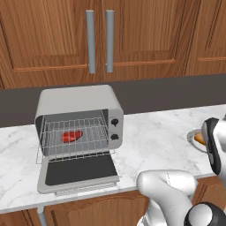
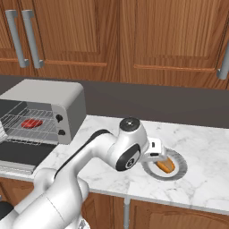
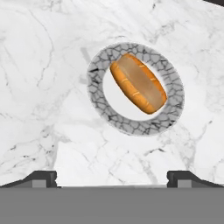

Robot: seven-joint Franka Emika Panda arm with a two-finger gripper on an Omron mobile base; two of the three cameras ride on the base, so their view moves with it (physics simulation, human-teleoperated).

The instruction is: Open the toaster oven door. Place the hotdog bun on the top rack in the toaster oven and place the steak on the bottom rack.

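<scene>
The toaster oven (image 1: 79, 102) (image 2: 49, 96) stands at the left of the counter with the toaster oven door (image 1: 79, 170) (image 2: 18, 154) folded down flat. The red steak (image 1: 72, 136) (image 2: 32, 123) lies on a wire rack (image 1: 95, 141) inside; I cannot tell which rack. The hotdog bun (image 3: 139, 83) (image 2: 166, 166) (image 1: 199, 138) rests on a grey-rimmed plate (image 3: 94, 83) (image 2: 181, 167) to the right. My gripper (image 3: 113, 179) (image 2: 159, 159) hovers above the plate. It is open, its fingertips (image 3: 41, 178) wide apart, with nothing between them.
Wooden wall cabinets with metal handles (image 1: 90, 42) hang above the dark backsplash. The marble counter (image 1: 154, 141) stretches between oven and plate. The lowered door ends short of the counter's front edge. My arm's elbow (image 2: 129, 150) bends over the counter left of the plate.
</scene>
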